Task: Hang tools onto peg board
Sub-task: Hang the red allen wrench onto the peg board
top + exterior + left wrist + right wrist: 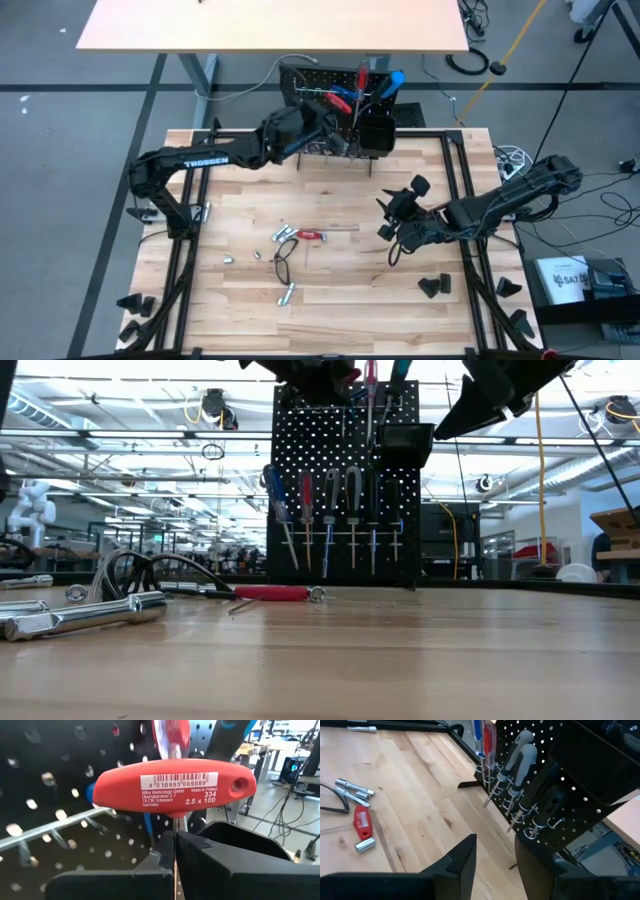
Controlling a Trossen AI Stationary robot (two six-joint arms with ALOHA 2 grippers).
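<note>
Red T-handle hex key (175, 789) pinched by its thin shaft in left gripper (174, 851), fingers pressed together on the shaft just under the handle, key upright w/ handle on top; held that way prob. so the crossbar can drop over a hook, grip staying clear below; it sits close against the peg board (340, 105) at table's far edge, near the top, beside a silver hook (55, 826) and the black box bin (376, 132); whether handle already rests on a hook, can't tell; board already carries a row of screwdrivers (330, 520) low on its front, blades down through holders, plus red/blue handles up top; more tools loose mid-table: small red-handled tool (310, 235), sockets/metal bits (284, 234), pliers-like piece (283, 268), lying flat and well apart from board, so job looks partway; right gripper (495, 860) hangs over table's right side, fingers spread and empty, facing the board; seems to wait; black wedge blocks (434, 286) near right edge, not part of job.
</note>
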